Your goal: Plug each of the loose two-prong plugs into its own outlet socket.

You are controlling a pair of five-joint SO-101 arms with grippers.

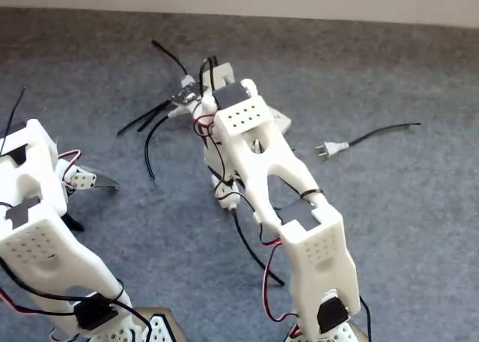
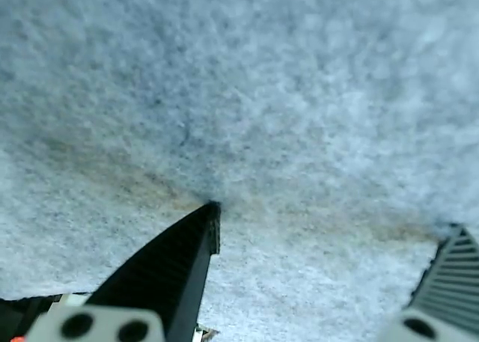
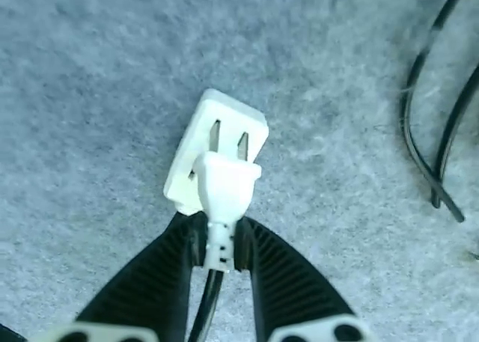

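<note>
While the left jaws hang wide apart just over the grey bench [image 2: 224,95], gripping nothing, the right jaws out in the middle are closed on the neck of a white plug [image 3: 224,188], its two prongs bare and held above the white outlet socket [image 3: 228,114]. Farther right a second plug [image 1: 330,149] lies loose on its black cord [image 1: 382,132], well apart from both arms.

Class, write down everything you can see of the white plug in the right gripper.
The white plug is a moulded plastic body with two flat metal prongs and a narrow neck, where the right gripper clamps it. A black cord runs from its back. Its prongs are above the white socket block on the grey carpet.
</note>
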